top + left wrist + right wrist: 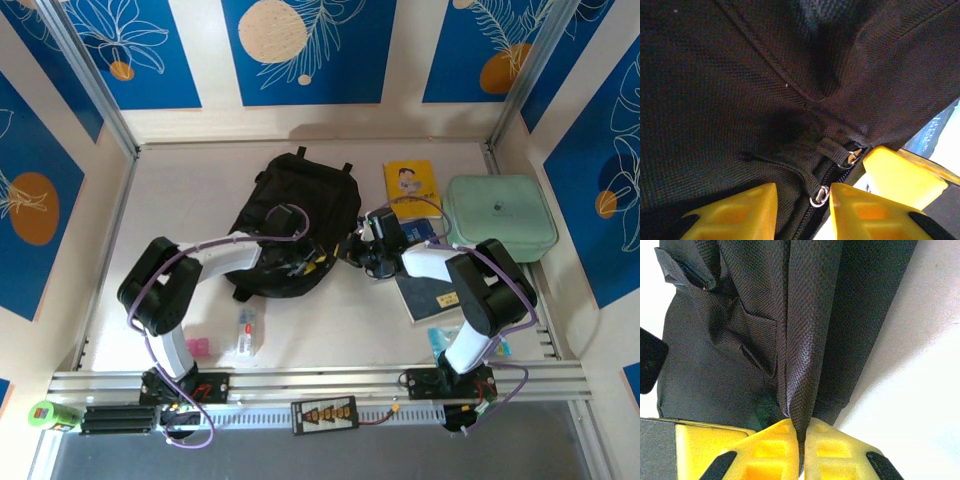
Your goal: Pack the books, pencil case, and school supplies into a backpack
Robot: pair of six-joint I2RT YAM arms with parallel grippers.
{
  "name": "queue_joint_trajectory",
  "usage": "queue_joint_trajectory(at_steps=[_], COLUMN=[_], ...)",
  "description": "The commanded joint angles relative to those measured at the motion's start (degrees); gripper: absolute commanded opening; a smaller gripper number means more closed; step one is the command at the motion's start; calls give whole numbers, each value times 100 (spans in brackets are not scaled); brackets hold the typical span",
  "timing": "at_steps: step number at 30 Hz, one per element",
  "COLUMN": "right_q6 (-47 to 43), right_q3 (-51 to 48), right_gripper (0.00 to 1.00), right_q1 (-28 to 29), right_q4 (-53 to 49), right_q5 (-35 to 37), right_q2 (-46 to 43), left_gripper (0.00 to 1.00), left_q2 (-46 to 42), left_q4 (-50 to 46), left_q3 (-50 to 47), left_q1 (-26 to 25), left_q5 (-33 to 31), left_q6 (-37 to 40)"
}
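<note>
The black backpack [295, 215] lies in the middle of the table. My left gripper [302, 262] is at its near right edge. In the left wrist view, my left gripper [802, 192] stands open around a silver zipper pull [819, 196], which sits against the right finger. My right gripper [362, 255] is shut on a fold of backpack fabric [802, 365] at the bag's right side. A yellow book [410, 185] lies behind it. A dark blue book [430, 295] lies under the right arm. The mint-green pencil case [500, 215] rests at the far right.
Small supplies lie near the front rail: a pink eraser [197, 347], a clear tube [245, 333] and a cyan item [437, 338]. A second zipper pull [852, 157] sits by the right gripper's yellow finger [900, 175]. Metal frame posts border the table.
</note>
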Motion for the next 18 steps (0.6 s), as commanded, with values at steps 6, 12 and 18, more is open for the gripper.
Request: queue_joint_trajectory(at_steps=[6, 12, 18], right_q6=[62, 251, 338], right_q3=[-34, -52, -44], right_gripper=[9, 9, 8], right_q1=[82, 86, 95], right_q4=[-181, -41, 37], right_q5=[-45, -115, -184], right_q2=[145, 119, 133], left_gripper=[34, 31, 24], left_q2=[82, 191, 349], left_q4=[-410, -373, -96], left_q3=[233, 264, 303], left_q1=[-124, -188, -213], left_q5=[-63, -119, -2], left_q6=[150, 95, 69])
